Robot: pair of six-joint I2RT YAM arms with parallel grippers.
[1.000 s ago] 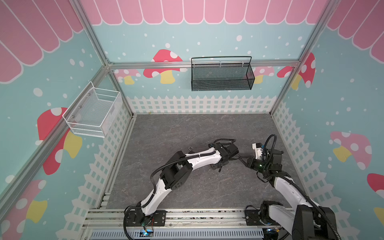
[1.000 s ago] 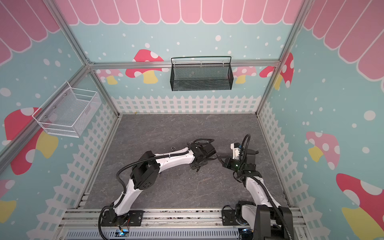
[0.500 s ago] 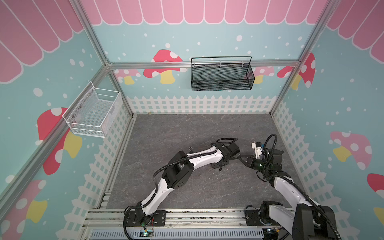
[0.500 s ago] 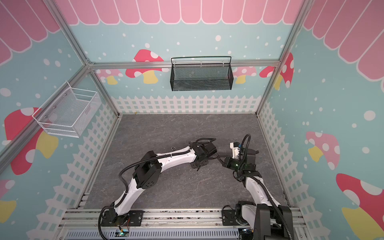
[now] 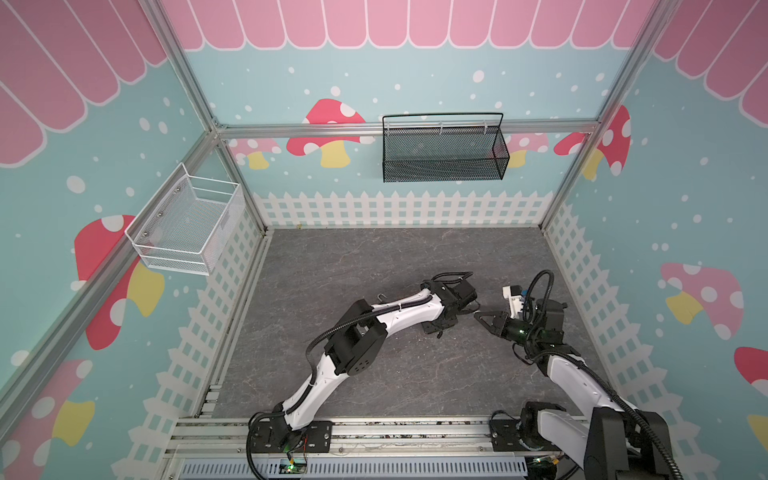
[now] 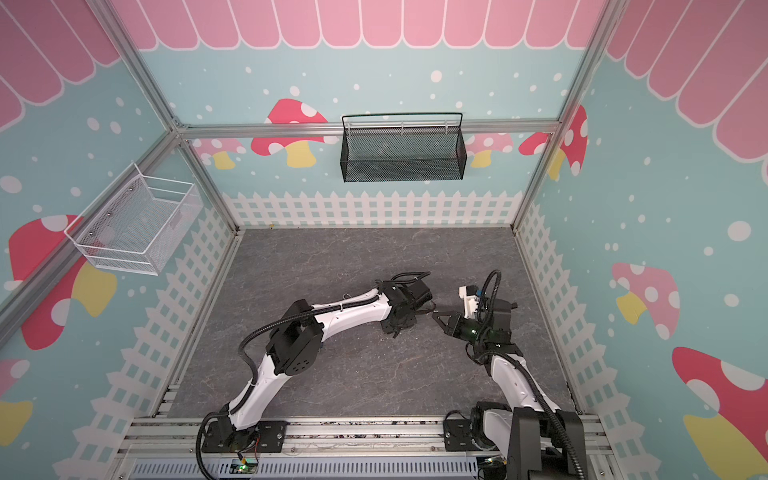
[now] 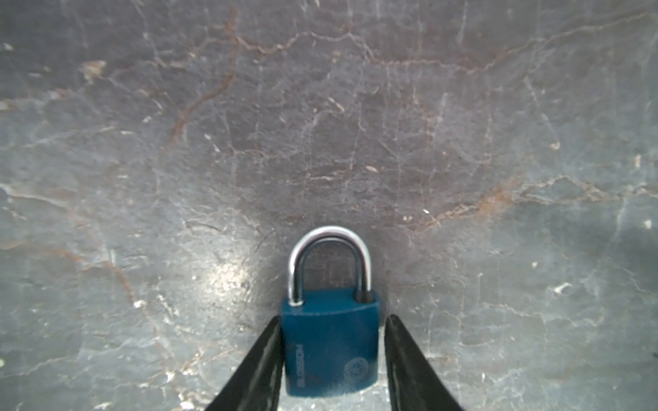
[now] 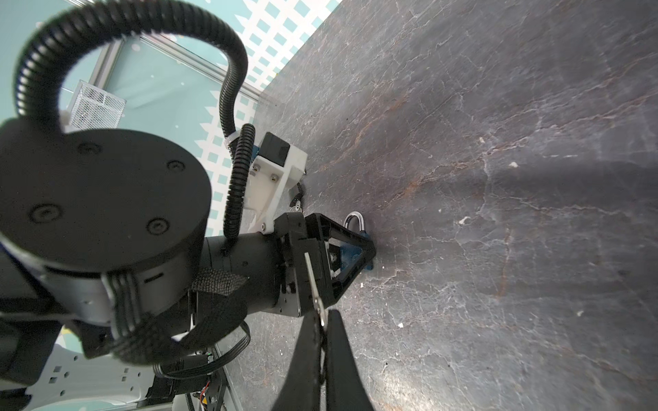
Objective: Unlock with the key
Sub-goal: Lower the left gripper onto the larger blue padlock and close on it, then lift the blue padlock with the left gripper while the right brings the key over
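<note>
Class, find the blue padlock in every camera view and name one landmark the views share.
Top views: hidden beneath the left end effector.
Left wrist: padlock flat on the floor between its fingers.
Right wrist: blue body glimpsed through those fingers, shackle showing.
Shared landmark: the left end effector.

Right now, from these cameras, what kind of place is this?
Probably a robot test cell dressed as a playroom: an aluminium frame holds mushroom-print wall panels, the left arm and right arm are bolted to a front rail, and a black mesh basket and a white wire basket hang on the walls.
</note>
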